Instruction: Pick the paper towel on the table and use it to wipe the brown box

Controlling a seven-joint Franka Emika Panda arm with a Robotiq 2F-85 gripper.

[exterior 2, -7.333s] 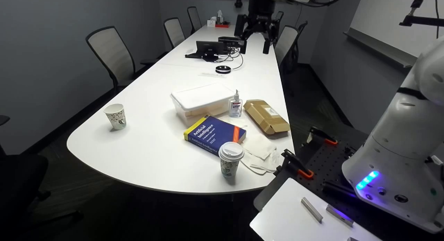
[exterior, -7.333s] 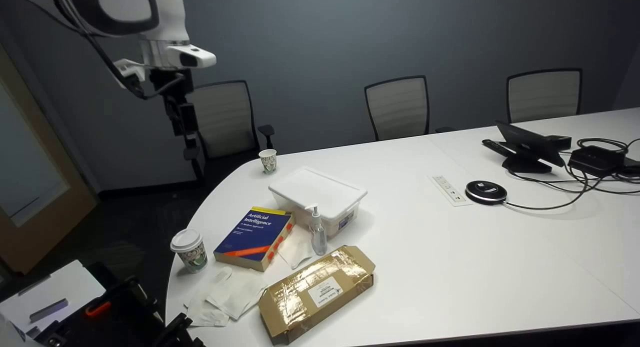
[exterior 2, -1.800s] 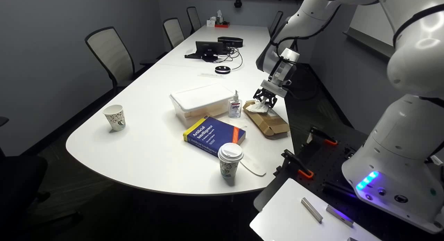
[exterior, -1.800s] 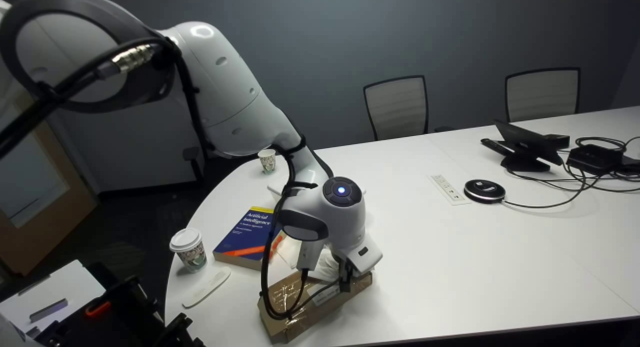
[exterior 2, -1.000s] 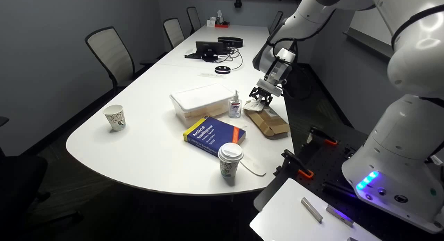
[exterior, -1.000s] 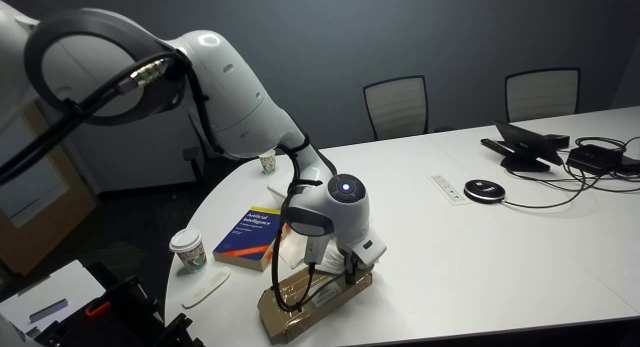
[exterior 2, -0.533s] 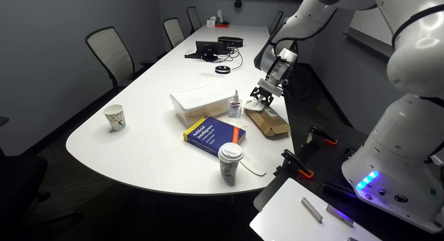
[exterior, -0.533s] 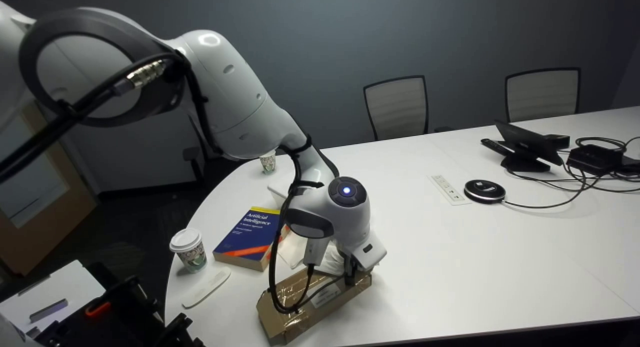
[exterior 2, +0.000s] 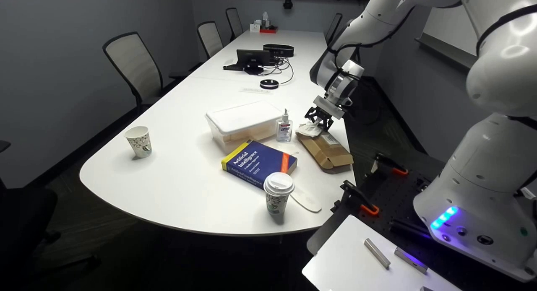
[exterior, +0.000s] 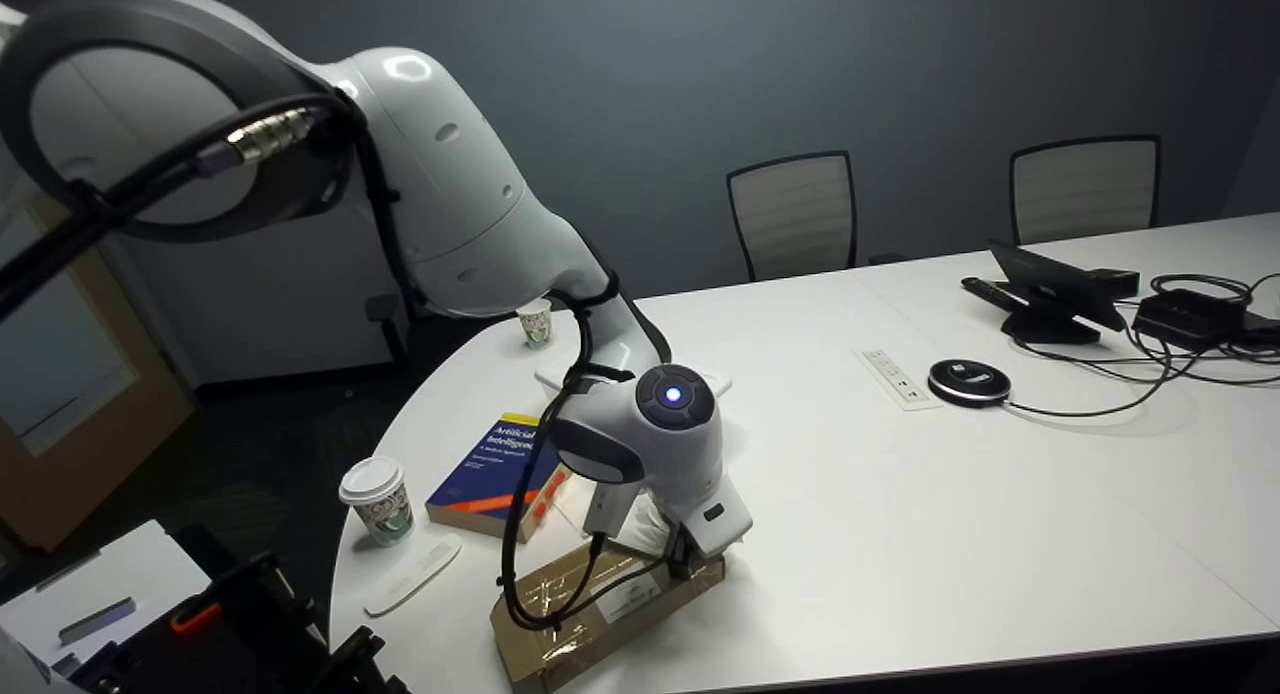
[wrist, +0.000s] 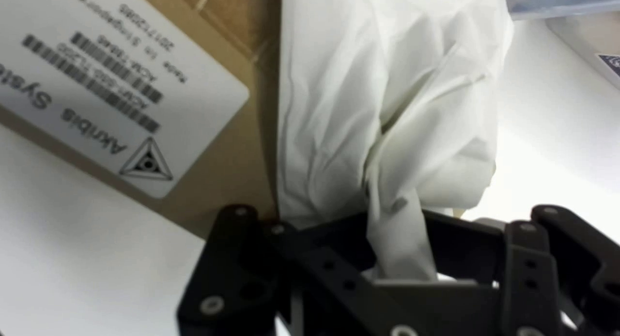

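Note:
My gripper (wrist: pixel 396 229) is shut on the paper towel (wrist: pixel 334 103), a crumpled white sheet whose twisted tail is pinched between the black fingers in the wrist view. Beneath it is the brown box (wrist: pixel 232 147); the towel spreads over one end, beside the white barcode label. In an exterior view the gripper (exterior 2: pixel 321 120) stands low over the far end of the box (exterior 2: pixel 326 151), with the towel (exterior 2: pixel 309 129) draped there. Cables partly cover the box (exterior: pixel 560 589) in an exterior view, where the hand hides much of the towel (exterior: pixel 643 529). All this stands on the white table (exterior: pixel 950 534).
A sanitizer bottle (exterior 2: pixel 284 129) and a lidded plastic container (exterior 2: pixel 245 117) stand close to the box. Nearby are the blue book (exterior 2: pixel 258 161), a lidded cup (exterior 2: pixel 277 194) and a flat white piece (exterior 2: pixel 306 198). The table edge (exterior: pixel 900 664) runs along the box's side.
Since 7.3 seconds ago the towel has been taken from beside the cup and brought onto the box. In the last half second hand, towel and box have shifted slightly toward the robot base.

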